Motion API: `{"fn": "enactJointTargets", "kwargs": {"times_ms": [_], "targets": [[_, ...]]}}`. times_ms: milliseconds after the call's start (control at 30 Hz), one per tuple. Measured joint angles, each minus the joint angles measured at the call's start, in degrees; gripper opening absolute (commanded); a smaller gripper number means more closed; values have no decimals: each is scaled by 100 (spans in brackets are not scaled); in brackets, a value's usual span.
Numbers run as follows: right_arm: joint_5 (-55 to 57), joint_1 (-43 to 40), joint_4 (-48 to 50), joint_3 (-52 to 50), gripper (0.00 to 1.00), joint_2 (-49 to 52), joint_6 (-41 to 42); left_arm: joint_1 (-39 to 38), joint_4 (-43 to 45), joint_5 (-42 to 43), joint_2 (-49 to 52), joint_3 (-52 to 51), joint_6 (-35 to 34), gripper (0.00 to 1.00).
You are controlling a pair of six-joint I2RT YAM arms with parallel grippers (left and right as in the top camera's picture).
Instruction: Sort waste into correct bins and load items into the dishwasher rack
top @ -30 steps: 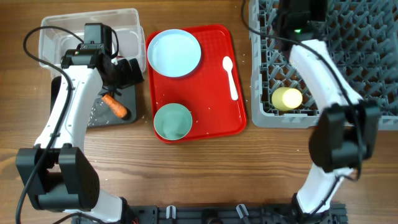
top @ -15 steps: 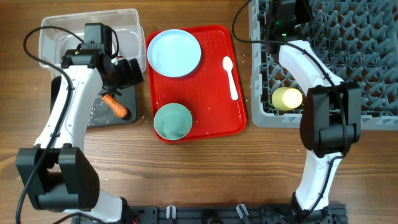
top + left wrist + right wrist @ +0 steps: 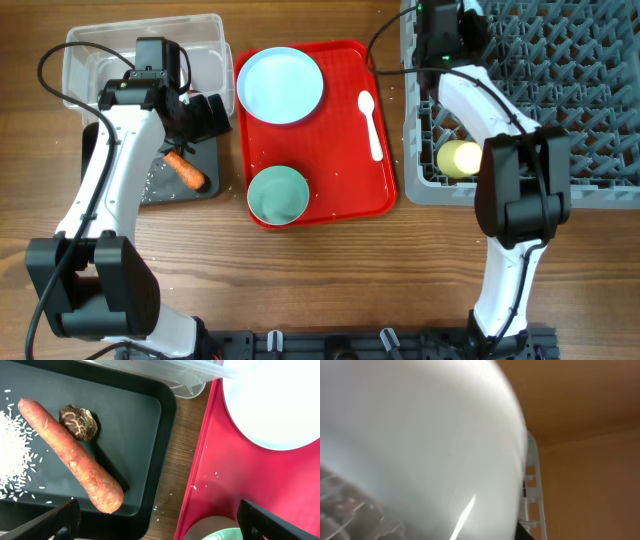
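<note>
My left fingers (image 3: 62,522) hang spread at the left edge of the flat red plastic tray (image 3: 345,150), nearest the round pale-blue plate (image 3: 280,85) in its far corner; the right fingers' state I cannot tell.

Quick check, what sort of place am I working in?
Probably a staged dish-clearing bench, not a real kitchen: a grey dishwasher rack sits on a wooden table, with a red tray holding a plate and a black tray holding a carrot.

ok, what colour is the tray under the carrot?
Black. The tray shows best in the left wrist view.
</note>
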Motion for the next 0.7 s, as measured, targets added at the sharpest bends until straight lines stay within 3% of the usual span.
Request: {"fn": "enactJointTargets", "kwargs": {"times_ms": [33,100,467,700], "targets": [[-26,50,-105,-2,40,9,-2,0,0,0,0,0,0,100],[2,160,-356,-15,100,17,-11,0,0,0,0,0,0,100],[404,256,-691,-9,100,-7,350,0,0,0,0,0,0,100],[-114,424,-1228,-20,100,-269,811,0,2,0,0,0,0,100]]}}
